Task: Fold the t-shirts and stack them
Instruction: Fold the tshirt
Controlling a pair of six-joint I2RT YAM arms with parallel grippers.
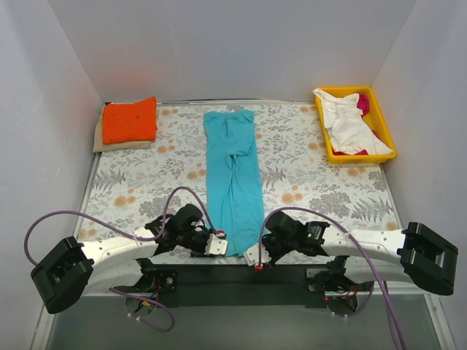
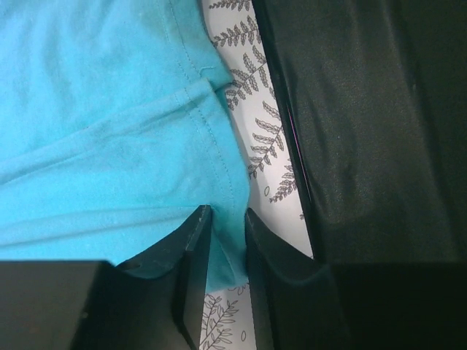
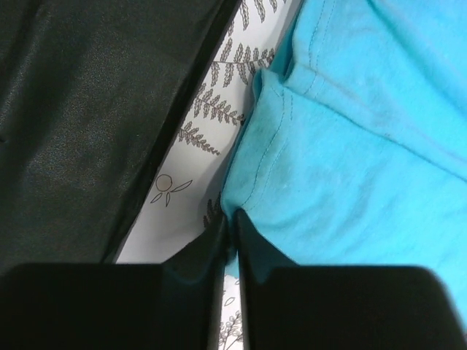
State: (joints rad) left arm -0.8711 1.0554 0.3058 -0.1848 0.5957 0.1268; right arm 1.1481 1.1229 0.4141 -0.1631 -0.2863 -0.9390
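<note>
T-shirts: we count five pieces of cloth in all. One teal t-shirt [image 1: 232, 175] lies in the middle of the floral table cloth [image 1: 306, 182]. One orange t-shirt [image 1: 130, 120] sits folded in the far left corner, on top of one folded beige piece [image 1: 102, 142]. One white t-shirt [image 1: 346, 124] and one magenta t-shirt [image 1: 363, 103] lie crumpled together in the single yellow tray [image 1: 385, 127] at the far right, the white one draped over its rim.

We see the teal t-shirt as a long narrow strip, its sides folded inward, running from the far side of the table to the near edge. It lies mostly flat, with creases around its middle and a stitched hem at the near end.

We count two arms. The left gripper [image 2: 228, 213] sits at the near left corner of the strip, its fingers pinching a fold of teal hem that shows between them. The right gripper [image 3: 230, 216] sits at the near right corner, its fingers pressed almost together on the teal edge. Both grippers are close beside the black strip [image 1: 241, 275] along the table's near edge.
</note>
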